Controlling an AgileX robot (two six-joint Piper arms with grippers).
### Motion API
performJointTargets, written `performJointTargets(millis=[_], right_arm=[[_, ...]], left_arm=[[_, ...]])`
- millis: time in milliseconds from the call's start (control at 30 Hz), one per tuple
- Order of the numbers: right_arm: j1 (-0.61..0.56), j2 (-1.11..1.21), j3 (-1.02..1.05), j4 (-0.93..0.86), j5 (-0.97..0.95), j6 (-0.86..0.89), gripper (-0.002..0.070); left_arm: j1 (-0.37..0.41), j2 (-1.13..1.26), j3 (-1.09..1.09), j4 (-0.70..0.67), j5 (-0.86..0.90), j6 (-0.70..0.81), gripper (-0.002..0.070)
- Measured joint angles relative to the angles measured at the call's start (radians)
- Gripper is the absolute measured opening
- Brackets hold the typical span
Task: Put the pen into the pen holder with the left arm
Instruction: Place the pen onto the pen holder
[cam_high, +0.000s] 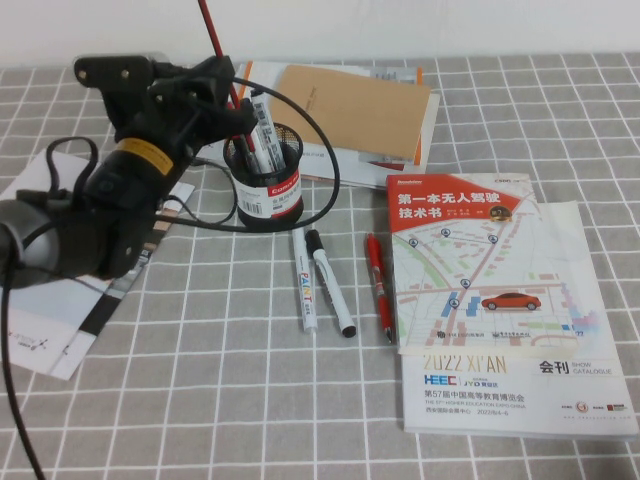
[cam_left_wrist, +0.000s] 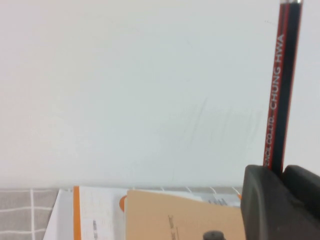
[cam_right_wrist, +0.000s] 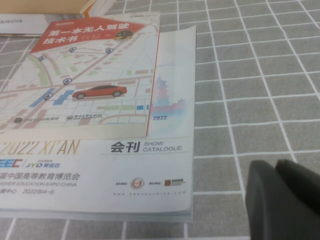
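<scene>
My left gripper (cam_high: 228, 95) is shut on the pen (cam_high: 215, 40), a thin dark-red stick held nearly upright, its top leaving the high view. The gripper sits just above the back-left rim of the pen holder (cam_high: 268, 190), a black mesh cup with a red-and-white label; a white marker (cam_high: 262, 128) stands in it. The pen's lower end is hidden in the holder. In the left wrist view the pen (cam_left_wrist: 281, 85) rises from between the closed fingers of the left gripper (cam_left_wrist: 280, 174). My right gripper (cam_right_wrist: 280, 200) is shut and empty, low over the checked cloth beside the catalogue.
Two white markers (cam_high: 305, 282) (cam_high: 330, 285) and a thick red pen (cam_high: 378, 285) lie in front of the holder. A map booklet (cam_high: 470, 250) on a catalogue (cam_high: 520, 390) lies at the right. A brown envelope (cam_high: 350, 100) lies behind, papers (cam_high: 50, 320) at the left.
</scene>
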Motion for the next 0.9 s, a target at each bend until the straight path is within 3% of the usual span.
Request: performJointTargets(millis=[900], right_arm=[[0.0,0.0,0.0,0.0,0.0,0.0,-0.0013]], left_arm=[[0.0,0.161,-0.09,0.004,-0.001,0.001,0.0022]])
